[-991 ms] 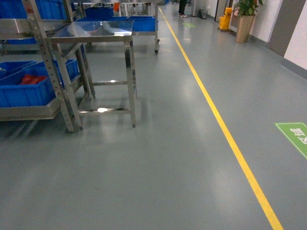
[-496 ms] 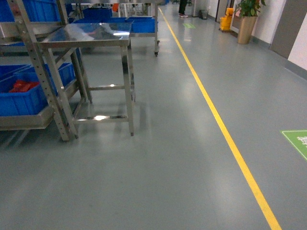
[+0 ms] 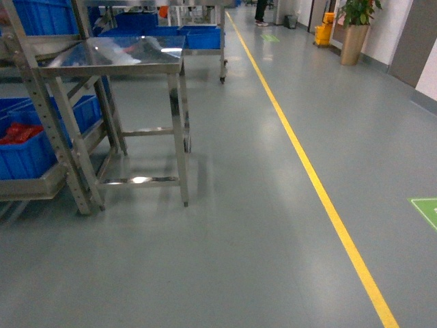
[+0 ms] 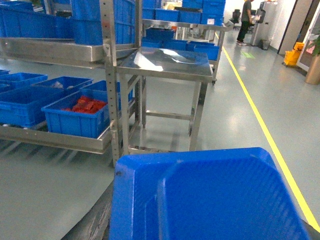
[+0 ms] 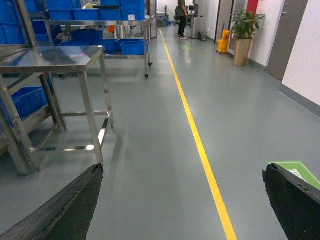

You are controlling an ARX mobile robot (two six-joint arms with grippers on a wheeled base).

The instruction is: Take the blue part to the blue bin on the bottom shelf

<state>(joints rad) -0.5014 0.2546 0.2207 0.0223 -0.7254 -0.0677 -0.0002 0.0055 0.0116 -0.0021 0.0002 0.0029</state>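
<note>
A stainless-steel table (image 3: 130, 55) stands beside a grey steel rack (image 3: 41, 109) on a grey factory floor crossed by a yellow line (image 3: 307, 171). The bottom shelf (image 4: 55, 140) carries blue bins (image 4: 75, 117), one holding red parts (image 4: 85, 105); the blue part is in the left gripper. The right gripper (image 5: 185, 200) stands wide, its black fingers (image 5: 65, 207) far apart over the floor, while the left gripper is closed on the blue part (image 4: 210, 200) filling the lower part of its wrist view.
</note>
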